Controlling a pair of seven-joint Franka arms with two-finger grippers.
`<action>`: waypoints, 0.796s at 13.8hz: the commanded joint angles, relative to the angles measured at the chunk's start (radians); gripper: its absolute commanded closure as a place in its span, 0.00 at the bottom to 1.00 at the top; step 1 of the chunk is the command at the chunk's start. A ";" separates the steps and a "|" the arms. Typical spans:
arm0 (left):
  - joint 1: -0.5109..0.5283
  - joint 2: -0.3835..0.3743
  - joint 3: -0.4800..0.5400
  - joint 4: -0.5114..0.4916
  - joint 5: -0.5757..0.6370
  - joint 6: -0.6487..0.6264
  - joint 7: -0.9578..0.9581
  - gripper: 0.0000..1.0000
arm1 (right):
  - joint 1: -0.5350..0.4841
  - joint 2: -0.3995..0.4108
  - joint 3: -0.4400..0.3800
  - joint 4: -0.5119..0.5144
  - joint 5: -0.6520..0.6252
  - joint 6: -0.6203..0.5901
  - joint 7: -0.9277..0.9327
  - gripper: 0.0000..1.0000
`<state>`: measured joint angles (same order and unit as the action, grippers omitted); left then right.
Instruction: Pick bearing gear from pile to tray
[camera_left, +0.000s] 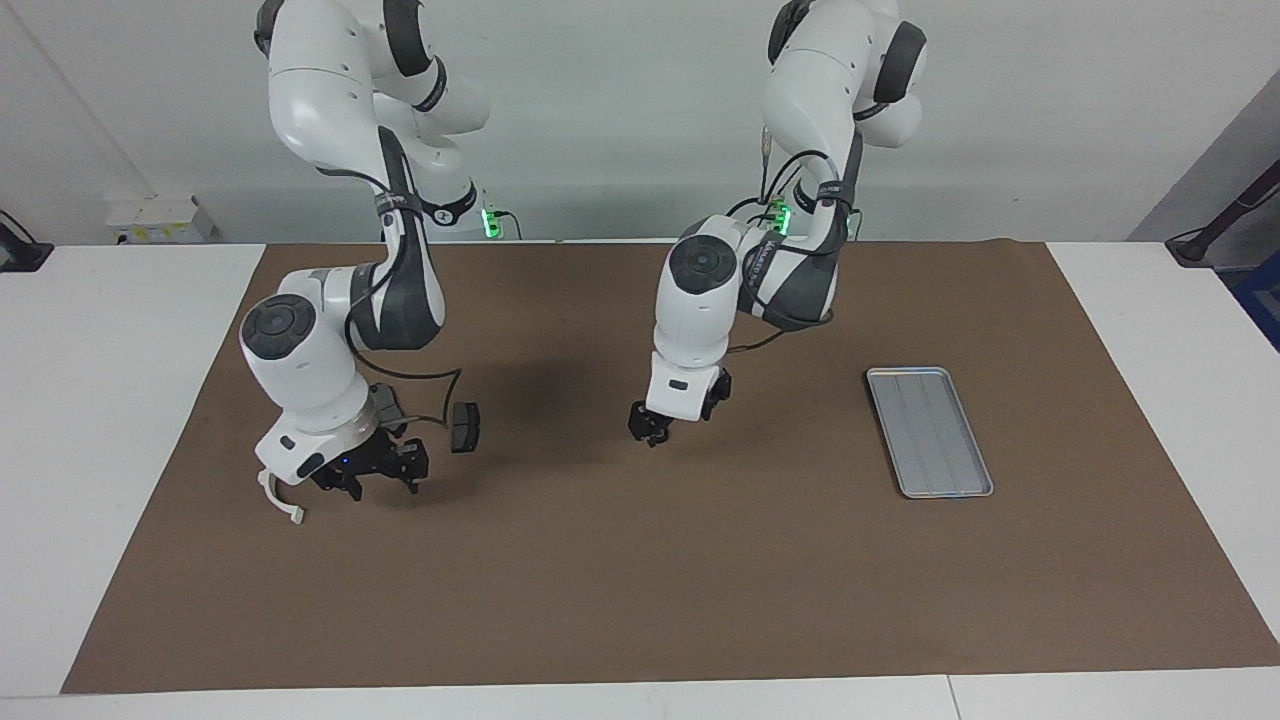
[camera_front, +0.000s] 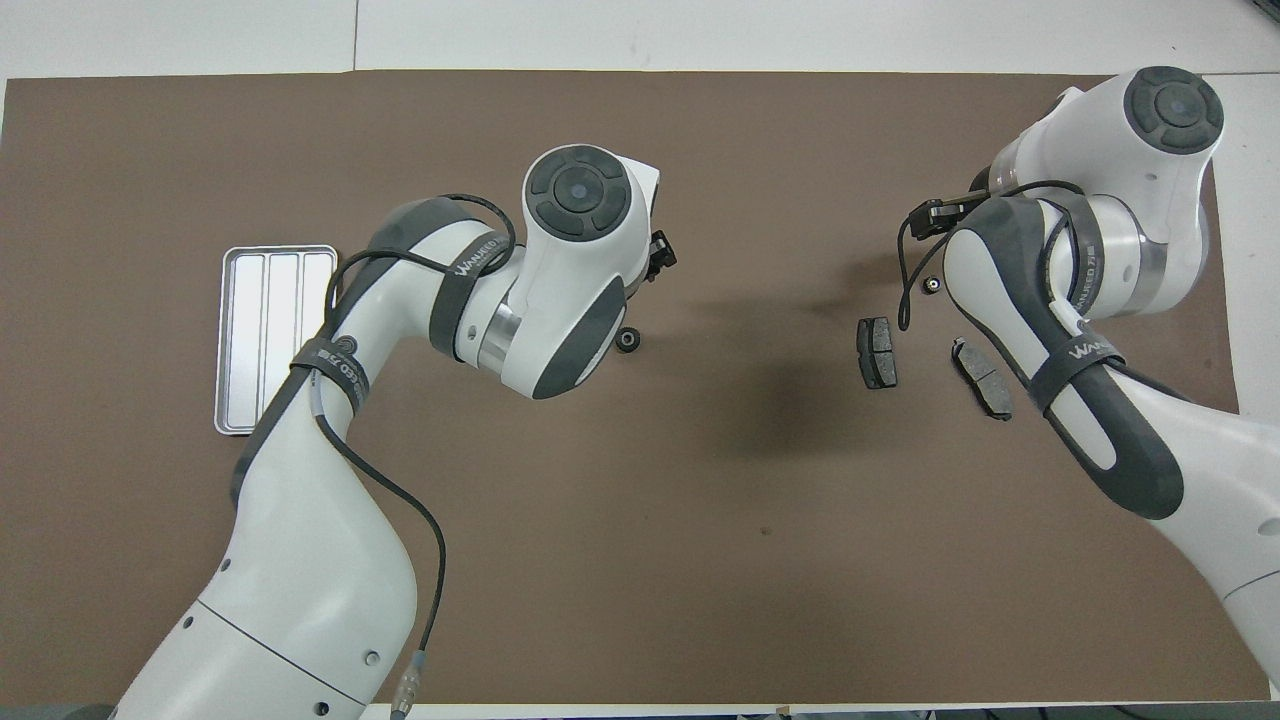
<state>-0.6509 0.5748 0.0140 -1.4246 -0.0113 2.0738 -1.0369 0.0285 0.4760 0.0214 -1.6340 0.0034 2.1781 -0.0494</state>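
Note:
A black toothed bearing gear (camera_front: 628, 340) lies alone mid-mat, between the pile and the tray. My left gripper (camera_left: 650, 432) hangs low and open right at it and hides it in the facing view; the gear rests on the mat, not held. The ridged silver tray (camera_left: 908, 372) sits toward the left arm's end, also seen from overhead as the tray (camera_front: 226, 340). My right gripper (camera_left: 372, 487) is open, low over the pile, beside the white arc bracket (camera_left: 283, 507). Two dark brake pads (camera_front: 877, 352) (camera_front: 982, 377) and a tiny black round piece (camera_front: 932, 284) lie there.
Everything sits on a brown mat (camera_left: 640, 600) bordered by white table. In the overhead view the right arm covers the white bracket, and the left arm's forearm crosses between the tray and the gear.

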 joint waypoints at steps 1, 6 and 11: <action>-0.030 -0.035 0.024 -0.103 0.025 0.074 -0.028 0.00 | 0.014 -0.040 0.005 -0.072 0.036 0.005 0.008 0.16; -0.055 -0.033 0.024 -0.162 0.025 0.078 -0.031 0.00 | 0.008 -0.079 0.005 -0.183 0.037 0.055 -0.016 0.16; -0.069 -0.019 0.023 -0.168 0.025 0.106 -0.102 0.00 | -0.018 -0.100 0.005 -0.233 0.037 0.055 -0.082 0.16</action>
<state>-0.7035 0.5712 0.0217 -1.5585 -0.0056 2.1351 -1.0753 0.0379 0.4177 0.0165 -1.8115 0.0238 2.2083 -0.0821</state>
